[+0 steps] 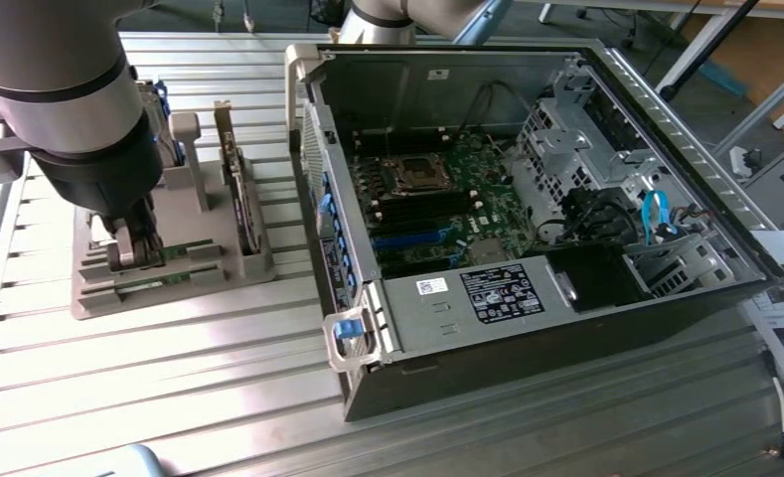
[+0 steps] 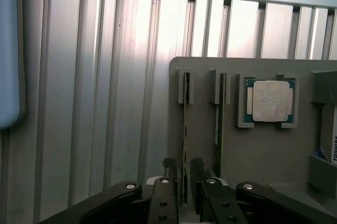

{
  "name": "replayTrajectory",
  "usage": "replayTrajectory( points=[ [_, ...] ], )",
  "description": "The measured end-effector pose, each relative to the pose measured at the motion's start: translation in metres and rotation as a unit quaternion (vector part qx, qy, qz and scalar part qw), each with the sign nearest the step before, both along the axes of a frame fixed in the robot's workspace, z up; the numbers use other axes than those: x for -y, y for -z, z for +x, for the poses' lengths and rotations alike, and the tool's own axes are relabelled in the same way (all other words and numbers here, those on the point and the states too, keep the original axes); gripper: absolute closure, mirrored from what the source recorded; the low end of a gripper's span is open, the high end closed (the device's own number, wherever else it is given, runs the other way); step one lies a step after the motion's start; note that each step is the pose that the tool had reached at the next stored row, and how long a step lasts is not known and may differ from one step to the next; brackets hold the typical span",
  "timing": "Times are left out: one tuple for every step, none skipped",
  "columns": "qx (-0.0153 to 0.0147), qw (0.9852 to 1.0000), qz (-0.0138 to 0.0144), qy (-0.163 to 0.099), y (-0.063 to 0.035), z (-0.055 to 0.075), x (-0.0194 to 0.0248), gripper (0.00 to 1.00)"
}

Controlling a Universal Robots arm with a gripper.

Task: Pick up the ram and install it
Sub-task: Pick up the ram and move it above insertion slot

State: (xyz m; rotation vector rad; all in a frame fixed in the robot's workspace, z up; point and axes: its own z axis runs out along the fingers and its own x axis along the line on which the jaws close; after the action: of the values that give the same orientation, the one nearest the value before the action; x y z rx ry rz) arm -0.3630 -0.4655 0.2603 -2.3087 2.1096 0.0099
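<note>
**Claw around the ram, but not holding it yet**

We see the claw (image 2: 183, 175) down low over the gray holder (image 2: 253, 155) on the metal desk (image 2: 105, 103). Its two fingers (image 2: 169, 174) stand open, one on each side of the ram (image 2: 185, 108). The ram is a thin green stick that stands on edge in a holder slot. The fingers are very close to it, but we think they do not squeeze it yet. A second ram stick (image 2: 221, 113) stands in the next slot, just beside the first, and a square silver processor chip (image 2: 270, 100) lies in its own pocket past that.

In the exterior view the open computer case (image 1: 525, 368) sits on the desk, apart from the holder, with its green board (image 1: 478, 204) showing. We cannot tell if any ram is in there already.

So we judge the job is just starting: the ram is not lifted, and carrying it to the computer and pushing it in are left.
</note>
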Motion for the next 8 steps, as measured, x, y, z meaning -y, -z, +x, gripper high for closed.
replayTrajectory(
  points=[
    [0.0000, 1.0000, 0.0000, 0.000, 0.0000, 0.0000, 0.0000, 0.75],
    [-0.0001, 1.0000, 0.0000, 0.000, 0.0000, 0.0000, 0.0000, 0.75],
    [0.0000, 1.0000, 0.0000, 0.000, 0.0000, 0.0000, 0.0001, 0.75],
    [0.0000, 1.0000, 0.0000, 0.000, 0.0003, 0.0000, 0.0001, 0.75],
    [0.0001, 1.0000, 0.0001, 0.000, 0.0013, 0.0000, 0.0001, 0.75],
    [0.0000, 1.0000, 0.0000, 0.000, 0.0024, 0.0000, 0.0001, 0.75],
    [0.0000, 1.0000, 0.0000, 0.000, 0.0036, 0.0000, 0.0001, 0.75],
    [0.0000, 1.0000, 0.0000, 0.000, 0.0050, 0.0000, 0.0001, 0.75]
  ],
)
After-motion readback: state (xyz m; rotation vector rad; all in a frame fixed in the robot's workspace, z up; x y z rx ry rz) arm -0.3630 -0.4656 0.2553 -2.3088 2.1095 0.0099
